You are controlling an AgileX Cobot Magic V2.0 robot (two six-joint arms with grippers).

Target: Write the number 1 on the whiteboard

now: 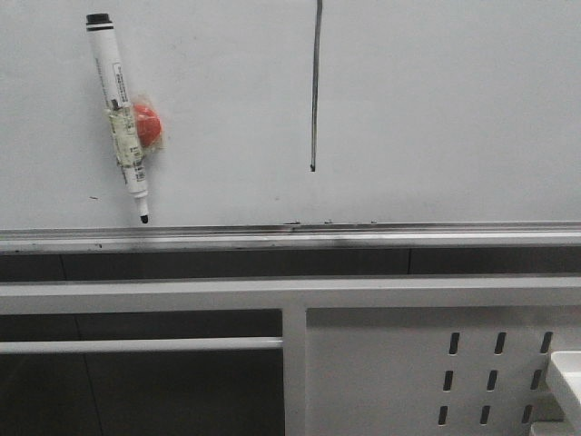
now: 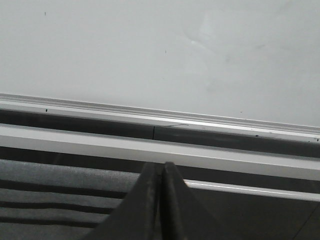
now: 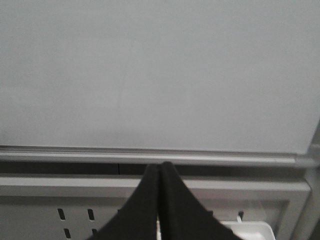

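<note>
The whiteboard (image 1: 454,100) fills the upper half of the front view, with a silver ledge (image 1: 290,238) along its lower edge. A thin dark vertical stroke, the number 1 (image 1: 315,86), runs down from the top edge and ends in a small dot. Neither gripper shows in the front view. In the left wrist view my left gripper (image 2: 160,166) is shut with nothing in it, below the ledge (image 2: 150,117) and facing the whiteboard (image 2: 160,55). My right gripper (image 3: 160,166) is likewise shut and empty, facing a blank part of the whiteboard (image 3: 160,75).
A white marker pen (image 1: 119,113) with a black cap hangs on the board at the left, taped to a red magnet (image 1: 147,123). Below the ledge run a white frame bar (image 1: 290,295) and a perforated white panel (image 1: 490,372). A white box corner (image 1: 567,372) sits low right.
</note>
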